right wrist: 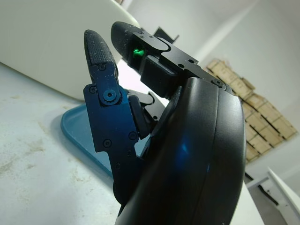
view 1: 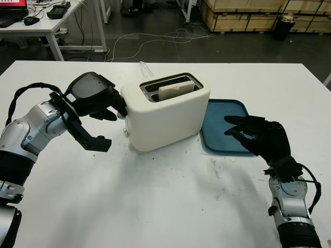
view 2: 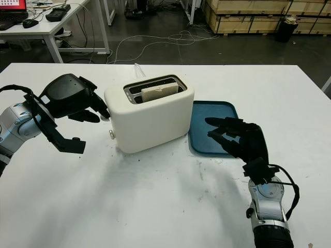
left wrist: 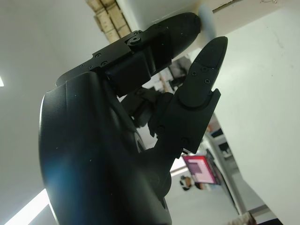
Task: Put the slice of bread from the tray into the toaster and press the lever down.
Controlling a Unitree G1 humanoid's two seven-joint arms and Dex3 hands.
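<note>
Bread slice [view 1: 176, 91] sits in the toaster [view 1: 166, 110]; left robot hand [view 1: 98, 99], nearly closed, touches its end; right robot hand [view 1: 257, 135], open, hovers over the blue tray [view 1: 222, 110].

- A pale slice of bread [view 1: 176, 91] is seated upright in a slot of the toaster, its top edge showing.
- The cream toaster [view 1: 168, 112] is stood just beside the teal tray [view 1: 227, 126].

one toaster [view 1: 165, 116], one bread slice [view 1: 176, 91], one tray [view 1: 227, 124]
</note>
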